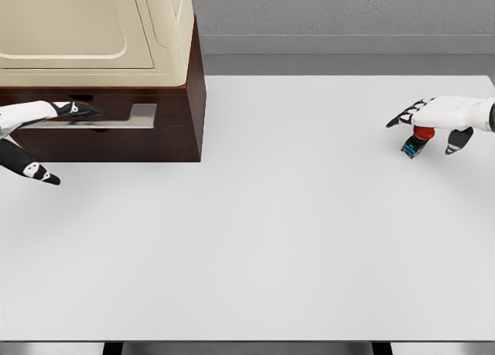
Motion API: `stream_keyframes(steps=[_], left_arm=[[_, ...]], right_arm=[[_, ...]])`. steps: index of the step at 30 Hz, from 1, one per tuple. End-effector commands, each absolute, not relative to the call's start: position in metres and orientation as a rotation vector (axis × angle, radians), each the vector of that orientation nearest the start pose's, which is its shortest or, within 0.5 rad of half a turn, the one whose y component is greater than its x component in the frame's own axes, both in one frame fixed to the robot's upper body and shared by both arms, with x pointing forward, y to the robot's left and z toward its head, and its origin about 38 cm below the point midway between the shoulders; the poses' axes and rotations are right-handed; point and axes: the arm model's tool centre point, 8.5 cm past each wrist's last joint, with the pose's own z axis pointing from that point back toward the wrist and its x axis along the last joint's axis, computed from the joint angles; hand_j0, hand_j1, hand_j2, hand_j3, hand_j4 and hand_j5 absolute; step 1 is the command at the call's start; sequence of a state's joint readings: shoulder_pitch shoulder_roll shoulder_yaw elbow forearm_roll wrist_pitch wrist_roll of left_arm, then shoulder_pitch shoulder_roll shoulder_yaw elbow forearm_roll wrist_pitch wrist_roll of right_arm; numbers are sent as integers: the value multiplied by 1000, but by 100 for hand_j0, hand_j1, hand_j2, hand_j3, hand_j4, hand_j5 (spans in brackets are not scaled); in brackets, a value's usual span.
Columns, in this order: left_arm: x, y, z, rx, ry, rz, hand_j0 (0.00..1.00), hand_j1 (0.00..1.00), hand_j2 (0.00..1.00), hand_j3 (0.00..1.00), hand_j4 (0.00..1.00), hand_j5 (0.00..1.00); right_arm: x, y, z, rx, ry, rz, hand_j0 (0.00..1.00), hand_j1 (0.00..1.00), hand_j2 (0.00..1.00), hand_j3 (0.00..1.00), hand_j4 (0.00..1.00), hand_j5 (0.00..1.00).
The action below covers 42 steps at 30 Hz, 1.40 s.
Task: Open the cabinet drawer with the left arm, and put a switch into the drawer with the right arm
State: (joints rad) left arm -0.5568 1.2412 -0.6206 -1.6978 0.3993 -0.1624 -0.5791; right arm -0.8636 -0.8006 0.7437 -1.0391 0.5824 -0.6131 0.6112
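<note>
One counter (pixel 309 239), white and wide. One dark wooden cabinet (pixel 178 115) stands at its far left corner, with one drawer (pixel 116 121) in its front and one cream-coloured appliance (pixel 93 30) on top. One switch (pixel 418 141), red and blue, lies at the far right. Two hands are in sight: one left hand (pixel 73 110) at the drawer, one right hand (pixel 433 119) over the switch.
</note>
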Motion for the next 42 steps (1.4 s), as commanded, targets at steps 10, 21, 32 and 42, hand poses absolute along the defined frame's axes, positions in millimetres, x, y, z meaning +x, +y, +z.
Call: stream_keyframes(steps=[10, 21, 32, 42], left_arm=[[385, 385, 274, 130, -1268, -1475, 100, 100, 100, 100, 100, 100], [387, 384, 266, 144, -1247, -1470, 86, 86, 86, 86, 86, 86], [385, 378, 267, 127, -1256, -1487, 76, 76, 76, 76, 76, 76], [380, 373, 268, 108, -1262, -1511, 73, 73, 73, 73, 73, 73]], right_arm=[[492, -382, 201, -557, -919, 2113, 100, 100, 100, 100, 100, 100], [492, -383, 201, -559, -914, 2110, 100, 100, 100, 100, 100, 100], [491, -383, 198, -554, -908, 2115, 100, 100, 100, 100, 100, 100], [491, -383, 198, -553, -906, 2115, 100, 100, 100, 100, 100, 100]])
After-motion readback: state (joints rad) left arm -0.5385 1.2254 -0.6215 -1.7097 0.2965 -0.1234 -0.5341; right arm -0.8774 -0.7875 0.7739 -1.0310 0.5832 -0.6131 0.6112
